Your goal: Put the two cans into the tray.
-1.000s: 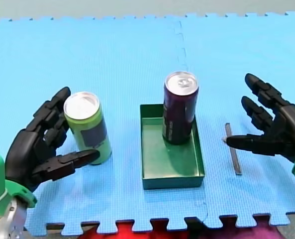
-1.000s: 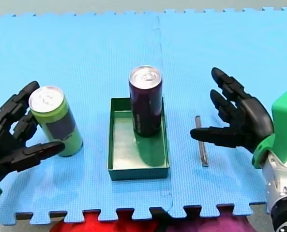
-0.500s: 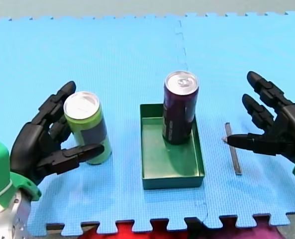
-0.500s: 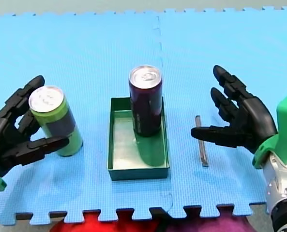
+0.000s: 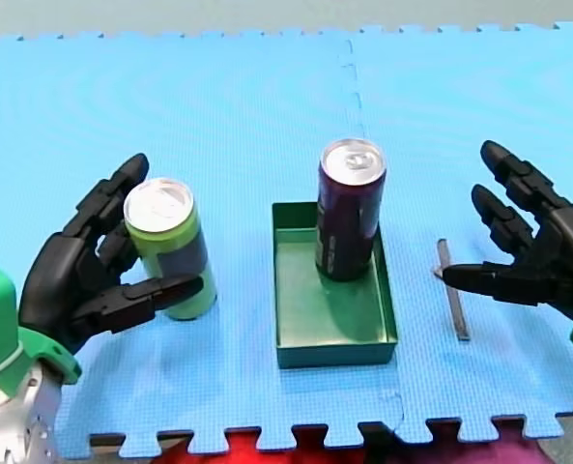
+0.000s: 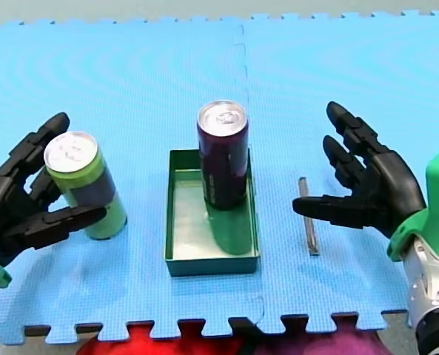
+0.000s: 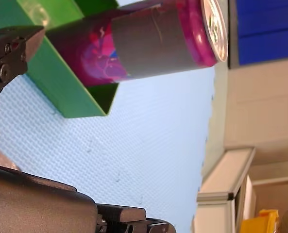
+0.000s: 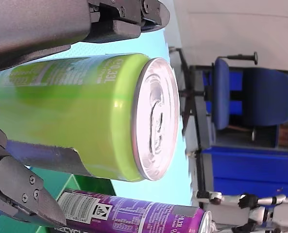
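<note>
Left hand (image 5: 93,271) at left is open around the green can (image 5: 170,251), fingers behind, thumb across its front; the can stands upright on the mat (image 5: 218,106), left of the tray (image 5: 334,353) and outside it. Purple can (image 5: 349,208) stands upright at the tray's far end. Right hand (image 5: 537,256) hangs at right, uncurled and empty, just beside a metal strip (image 5: 452,304).

two head views overlook one mat (image 5: 218,116); wrist views close.
</note>
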`<action>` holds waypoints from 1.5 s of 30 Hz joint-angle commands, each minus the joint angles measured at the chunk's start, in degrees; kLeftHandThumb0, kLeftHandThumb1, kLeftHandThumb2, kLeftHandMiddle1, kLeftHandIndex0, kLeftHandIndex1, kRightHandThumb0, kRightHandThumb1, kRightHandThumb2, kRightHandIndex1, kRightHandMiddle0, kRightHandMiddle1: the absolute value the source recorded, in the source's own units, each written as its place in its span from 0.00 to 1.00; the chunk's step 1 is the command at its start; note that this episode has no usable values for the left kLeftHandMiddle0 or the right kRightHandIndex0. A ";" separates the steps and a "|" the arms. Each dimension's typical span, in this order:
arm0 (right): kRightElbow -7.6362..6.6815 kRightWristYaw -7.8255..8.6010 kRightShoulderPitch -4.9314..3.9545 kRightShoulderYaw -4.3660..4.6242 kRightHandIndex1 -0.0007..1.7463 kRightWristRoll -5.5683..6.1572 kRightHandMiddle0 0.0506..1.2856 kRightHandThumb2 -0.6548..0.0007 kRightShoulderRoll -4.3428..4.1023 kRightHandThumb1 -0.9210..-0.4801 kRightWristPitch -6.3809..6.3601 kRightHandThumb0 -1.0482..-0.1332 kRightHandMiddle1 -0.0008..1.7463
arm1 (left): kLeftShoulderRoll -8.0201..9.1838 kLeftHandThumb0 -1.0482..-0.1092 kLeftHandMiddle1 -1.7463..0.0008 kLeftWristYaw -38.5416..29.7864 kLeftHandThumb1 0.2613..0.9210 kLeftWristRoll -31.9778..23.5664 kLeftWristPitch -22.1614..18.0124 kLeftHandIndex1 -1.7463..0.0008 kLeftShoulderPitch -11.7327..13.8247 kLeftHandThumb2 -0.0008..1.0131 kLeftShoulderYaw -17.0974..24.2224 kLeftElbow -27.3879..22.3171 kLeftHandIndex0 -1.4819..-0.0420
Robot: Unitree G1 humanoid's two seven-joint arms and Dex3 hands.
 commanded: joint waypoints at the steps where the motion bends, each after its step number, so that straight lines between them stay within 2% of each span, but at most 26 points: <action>1: -0.41 0.08 0.20 -0.22 0.00 0.42 0.03 1.00 -0.30 0.60 0.01 0.73 0.00 | 0.09 0.20 1.00 -0.26 0.53 -0.28 -0.34 1.00 -0.68 0.00 0.32 0.88 0.93; 12: -1.43 1.04 0.67 -0.62 0.00 1.46 0.03 1.00 -0.33 0.61 0.53 0.74 0.00 | 0.21 0.22 1.00 -1.35 0.53 -0.26 -1.32 1.00 -2.49 0.00 1.10 3.35 0.92; 24: -2.54 1.07 1.27 -0.54 0.00 1.60 0.04 1.00 -0.30 0.62 0.53 0.74 0.00 | 0.05 0.23 0.99 -2.18 0.54 -0.43 -2.45 0.99 -4.61 0.00 1.48 6.25 0.90; 36: -2.87 0.80 1.58 -0.86 0.00 1.99 0.04 1.00 -0.20 0.62 0.25 0.71 0.00 | -0.01 0.19 0.99 -2.44 0.56 0.08 -2.30 1.00 -5.38 0.00 1.29 6.97 0.89; 45: -2.62 0.45 1.47 -1.30 0.00 2.52 0.05 1.00 -0.18 0.64 -0.10 0.70 0.00 | 0.95 0.14 1.00 -3.88 0.58 0.76 -0.45 1.00 -5.56 0.01 0.24 6.76 0.89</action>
